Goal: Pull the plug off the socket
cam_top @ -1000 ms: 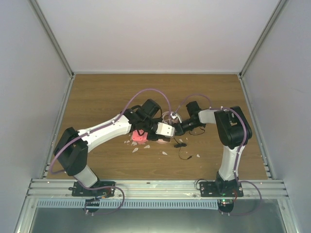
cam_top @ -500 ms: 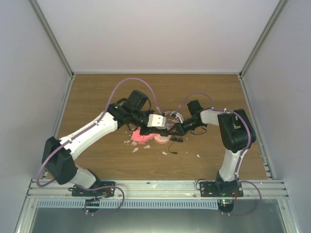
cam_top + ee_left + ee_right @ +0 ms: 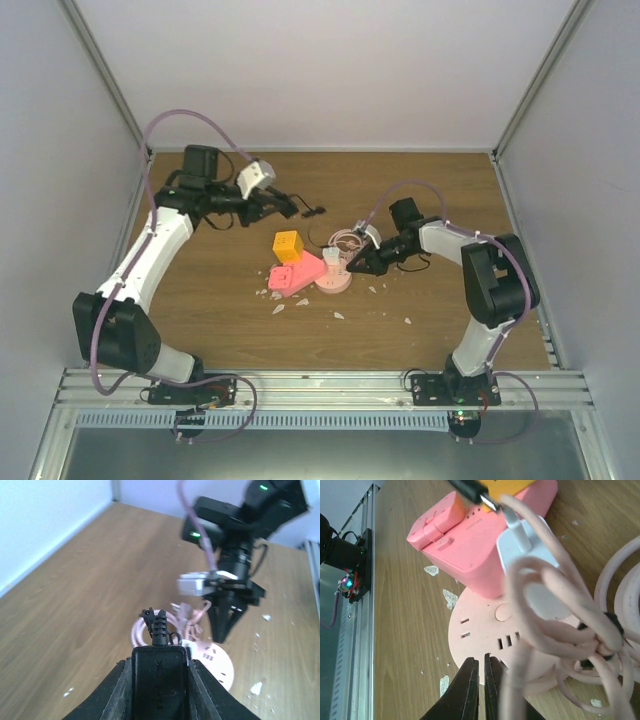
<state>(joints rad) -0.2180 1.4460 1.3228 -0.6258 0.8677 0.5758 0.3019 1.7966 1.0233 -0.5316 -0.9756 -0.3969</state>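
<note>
Swung back and a little left, left gripper (image 3: 278, 205) pinches the black plug (image 3: 159, 628), well apart from the socket (image 3: 338, 284) (flat, pink); right gripper (image 3: 352, 268), fingers pressed together, sits at its edge.

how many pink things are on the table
3: the pink block beside the yellow cube, the flat pink socket to its right, and the coiled pale pink cable behind the socket. More may hide under the right gripper.
</note>
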